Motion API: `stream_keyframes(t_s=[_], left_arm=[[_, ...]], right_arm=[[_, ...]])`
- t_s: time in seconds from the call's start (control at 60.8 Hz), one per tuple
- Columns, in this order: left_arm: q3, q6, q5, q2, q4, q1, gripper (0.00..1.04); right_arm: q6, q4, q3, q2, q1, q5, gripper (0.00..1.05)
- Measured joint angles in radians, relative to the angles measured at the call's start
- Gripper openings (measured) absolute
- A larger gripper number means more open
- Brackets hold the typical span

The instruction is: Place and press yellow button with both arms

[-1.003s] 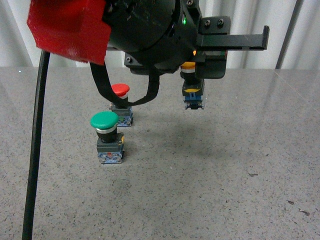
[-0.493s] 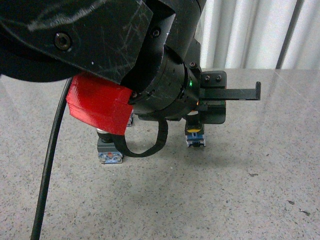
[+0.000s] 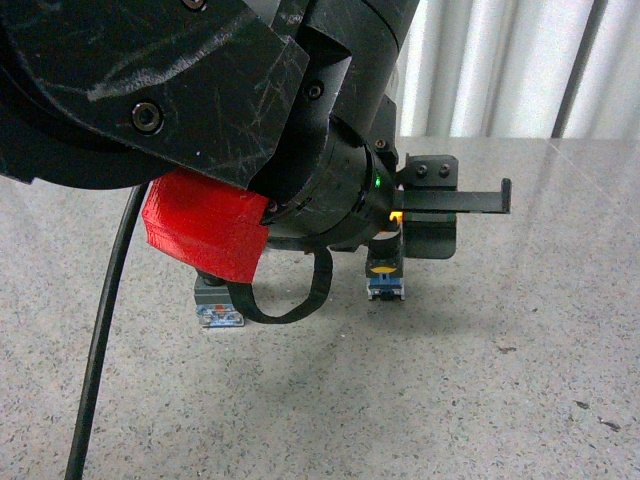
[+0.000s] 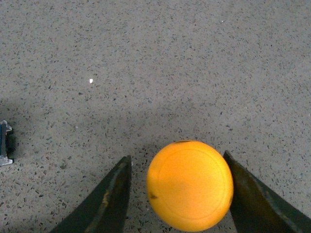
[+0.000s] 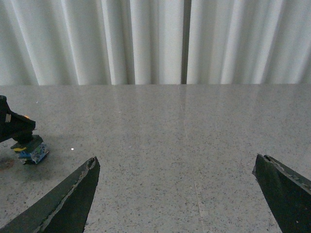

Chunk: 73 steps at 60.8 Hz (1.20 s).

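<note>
The yellow button (image 4: 190,185) shows its round cap from above in the left wrist view, between the two dark fingers of my left gripper (image 4: 176,156). That gripper is open, with a gap on one side of the cap. In the front view the button's blue-grey base (image 3: 386,283) rests upright on the speckled table under the big black left arm (image 3: 200,110) with its red band (image 3: 205,228). My right gripper (image 5: 176,160) is open wide over bare table, and sees the button base (image 5: 30,151) far off to one side.
A second button's base (image 3: 219,303) stands left of the yellow one, its cap hidden behind the red band. A black cable (image 3: 105,330) hangs down at the left. White curtains (image 5: 155,41) close off the far table edge.
The left arm has come down, bringing the yellow button from mid-air to the table. The arm now hides the red button and the green cap.
</note>
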Motion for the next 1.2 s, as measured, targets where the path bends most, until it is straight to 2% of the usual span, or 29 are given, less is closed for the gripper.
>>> stream_keyframes(t_s=[0.066, 0.115, 0.214, 0.263, 0.51, 0.608, 0.69, 0.773, 0.97, 1.052, 1.2], left_arm=[[0.000, 0.000, 0.000, 0.000, 0.003, -0.001, 0.65], [0.000, 0.000, 0.000, 0.000, 0.013, -0.002, 0.77], [0.000, 0.000, -0.001, -0.007, 0.022, -0.001, 0.95], [0.000, 0.003, -0.001, -0.015, 0.031, 0.002, 1.00], [-0.009, 0.049, 0.010, -0.150, 0.085, 0.056, 0.98], [-0.048, 0.117, -0.045, -0.268, 0.126, 0.121, 0.98], [-0.111, 0.207, -0.107, -0.381, 0.156, 0.188, 0.98], [-0.201, 0.294, -0.122, -0.507, 0.170, 0.259, 0.98], [-0.473, 0.422, -0.100, -0.898, 0.165, 0.310, 0.98], [-0.660, 0.365, -0.056, -1.041, 0.299, 0.366, 0.81], [-0.834, 0.329, -0.006, -1.137, 0.306, 0.422, 0.57]], right_arm=[[0.000, 0.000, 0.000, 0.000, 0.000, 0.000, 0.98], [0.000, 0.000, 0.000, 0.000, 0.000, 0.000, 0.98], [0.000, 0.000, 0.000, 0.000, 0.000, 0.000, 0.98], [0.000, 0.000, 0.000, 0.000, 0.000, 0.000, 0.98], [0.000, 0.000, 0.000, 0.000, 0.000, 0.000, 0.98], [0.000, 0.000, 0.000, 0.000, 0.000, 0.000, 0.98], [0.000, 0.000, 0.000, 0.000, 0.000, 0.000, 0.98], [0.000, 0.000, 0.000, 0.000, 0.000, 0.000, 0.98], [0.000, 0.000, 0.000, 0.000, 0.000, 0.000, 0.98], [0.000, 0.000, 0.000, 0.000, 0.000, 0.000, 0.98], [0.000, 0.000, 0.000, 0.000, 0.000, 0.000, 0.98]])
